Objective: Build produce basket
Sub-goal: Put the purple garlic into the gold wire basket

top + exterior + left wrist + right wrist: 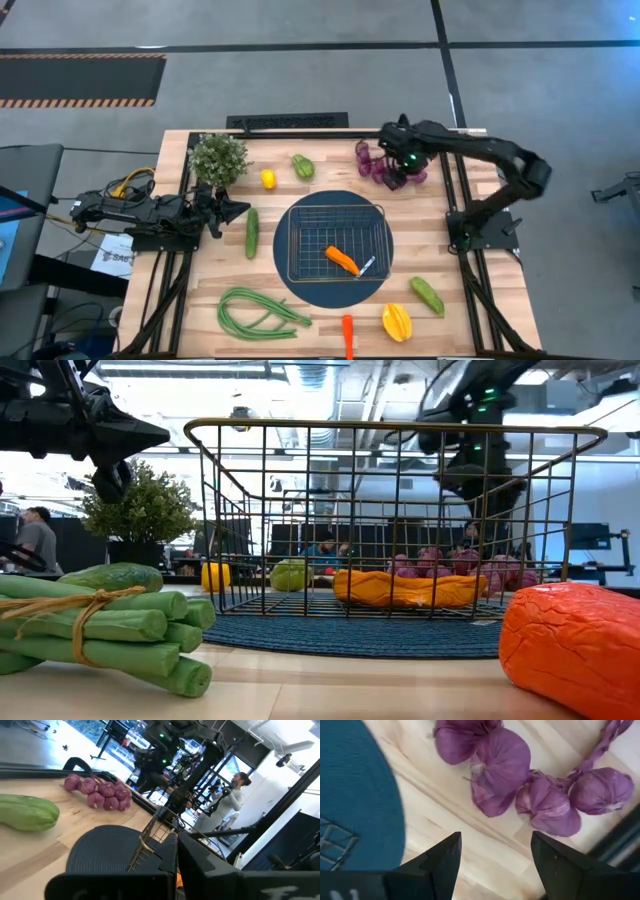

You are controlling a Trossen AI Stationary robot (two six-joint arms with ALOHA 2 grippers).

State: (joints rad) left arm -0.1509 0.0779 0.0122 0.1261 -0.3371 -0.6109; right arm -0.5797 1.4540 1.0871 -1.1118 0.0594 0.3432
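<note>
The purple garlic bunch [372, 160] [501, 772] lies on the table beyond the basket's far right corner. My right gripper [396, 178] [495, 857] hovers over its near side, open, fingers pointing down at bare wood. The wire basket [300, 240] [400, 430] sits on a dark blue round mat [330, 296] with one orange carrot [342, 260] [400, 590] lying in it. My left gripper [238, 209] [130, 435] is shut, raised near the table's left edge. The purple bunch [100, 792] also shows in its wrist view.
Green beans [258, 310] [110, 630], a second carrot [347, 335], a yellow pepper [397, 322] and a green pepper [427, 295] lie near the front edge. Cucumber [252, 232], small yellow pepper [268, 179], green pepper [303, 166] and the leafy plant [218, 157] stand at far left.
</note>
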